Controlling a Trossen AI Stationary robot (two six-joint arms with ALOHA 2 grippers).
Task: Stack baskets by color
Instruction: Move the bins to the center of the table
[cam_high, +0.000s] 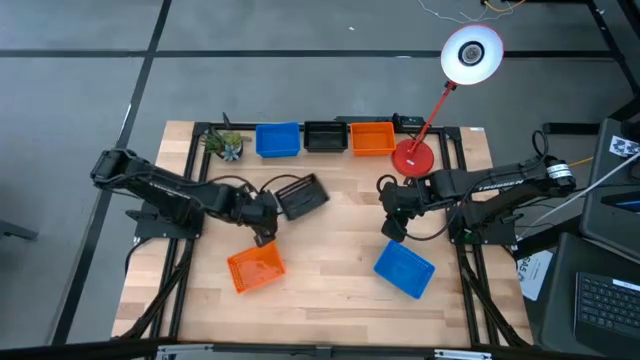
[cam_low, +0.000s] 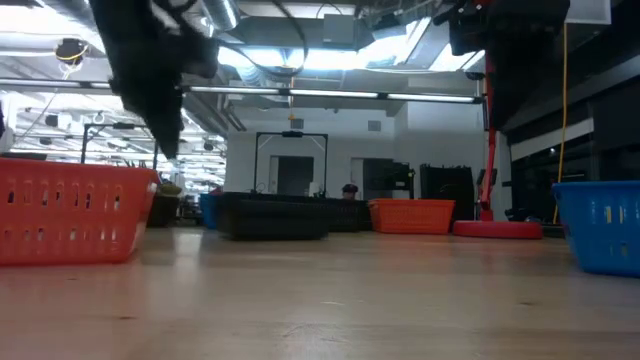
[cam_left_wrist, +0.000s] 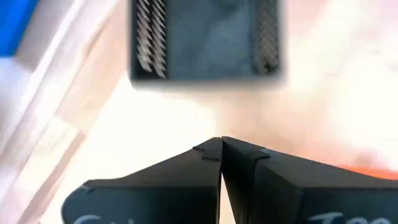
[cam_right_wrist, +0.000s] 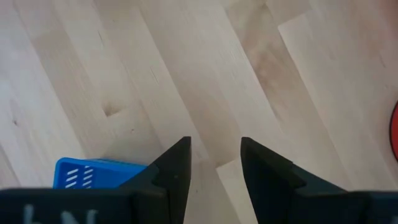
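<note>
Three baskets stand in a row at the table's far edge: blue (cam_high: 278, 139), black mesh (cam_high: 324, 136) and orange (cam_high: 372, 138). A loose black mesh basket (cam_high: 302, 196) sits skewed near the middle of the table, also seen ahead of the left wrist (cam_left_wrist: 205, 40). A loose orange basket (cam_high: 256, 268) rests near the front left and a loose blue basket (cam_high: 404, 269) near the front right. My left gripper (cam_left_wrist: 221, 146) is shut and hovers between the loose black and orange baskets (cam_high: 265, 236). My right gripper (cam_right_wrist: 214, 149) is open above bare wood, just beyond the loose blue basket (cam_right_wrist: 99, 172).
A red desk lamp stands with its round base (cam_high: 412, 157) at the back right, close to my right arm, and its white head (cam_high: 472, 52) beyond the table's far edge. A small green plant (cam_high: 226, 145) sits at the back left. Bare wood lies between the two front baskets.
</note>
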